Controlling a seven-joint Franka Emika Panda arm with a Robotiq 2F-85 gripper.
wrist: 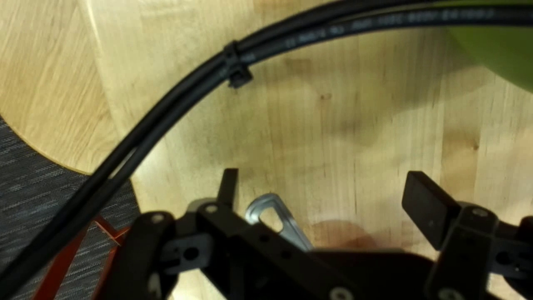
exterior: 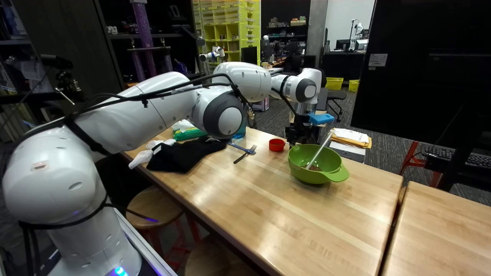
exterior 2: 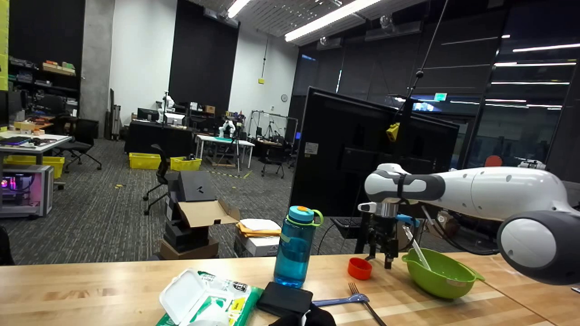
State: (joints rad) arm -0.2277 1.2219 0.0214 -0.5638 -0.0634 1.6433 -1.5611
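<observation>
My gripper is open and empty, its two black fingers wide apart over the wooden table in the wrist view. A grey metal handle with a slot shows between the fingers, nearer the left one; its other end is hidden behind the gripper. In both exterior views the gripper is low, between a small red cup and a green bowl. The bowl holds brownish bits and a leaning pale utensil. It also shows at the wrist view's right edge.
A fork crosses a blue utensil. A black cloth, a wipes pack, a black wallet-like item and a blue bottle stand farther along the table. A black cable crosses the wrist view.
</observation>
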